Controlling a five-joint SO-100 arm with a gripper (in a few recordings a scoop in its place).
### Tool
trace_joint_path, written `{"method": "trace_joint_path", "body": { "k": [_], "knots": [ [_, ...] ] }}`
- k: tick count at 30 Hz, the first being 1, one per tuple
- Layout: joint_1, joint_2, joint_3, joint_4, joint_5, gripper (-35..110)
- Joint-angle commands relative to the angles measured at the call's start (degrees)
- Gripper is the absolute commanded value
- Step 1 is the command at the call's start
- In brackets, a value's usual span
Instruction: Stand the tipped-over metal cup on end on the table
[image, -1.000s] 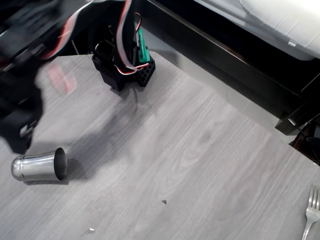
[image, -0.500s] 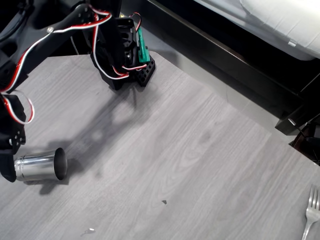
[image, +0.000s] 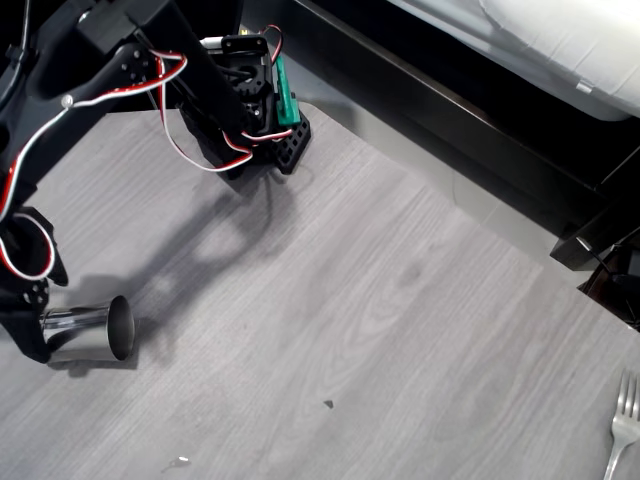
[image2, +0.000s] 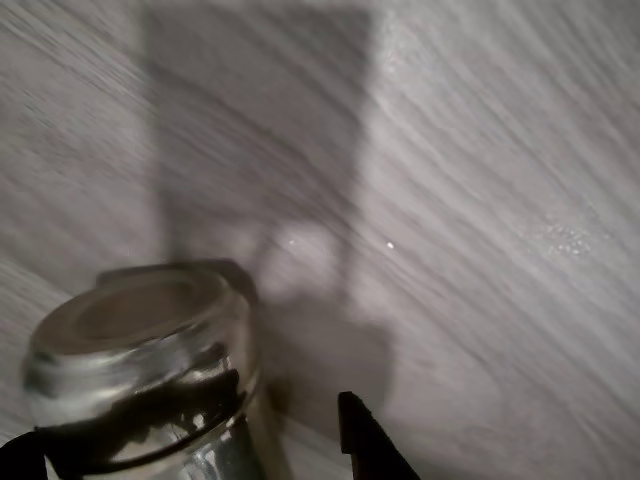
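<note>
The metal cup (image: 95, 333) lies on its side at the left of the grey wood-grain table (image: 380, 300) in the overhead view, its rim facing right. My gripper (image: 38, 318) hangs over the cup's closed end, black fingers above and below it. In the wrist view the cup's rounded base (image2: 140, 360) fills the lower left. One fingertip (image2: 365, 435) stands a clear gap to its right, and the other finger's tip (image2: 20, 458) peeks in at the bottom left corner. The gripper (image2: 190, 435) is open, straddling the cup without squeezing it.
The arm's black base (image: 250, 125) with a green part stands at the table's back edge. A silver fork (image: 622, 425) lies at the far right. A black ledge (image: 440, 110) runs diagonally along the table's far side. Tiny specks (image: 328, 404) dot the front.
The arm has swung down, so the gripper now straddles the cup's closed end. The cup stays on its side in nearly the same spot.
</note>
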Motion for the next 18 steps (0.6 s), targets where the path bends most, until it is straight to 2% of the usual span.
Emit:
{"method": "trace_joint_path", "body": {
  "k": [1, 13, 18],
  "knots": [
    [-0.2, -1.1, -4.7, -0.3, 0.9, 35],
    [-1.0, -8.5, -11.2, -0.8, 2.4, 31],
    [-2.5, -10.1, -11.8, -1.2, 3.1, 4]
  ]
}}
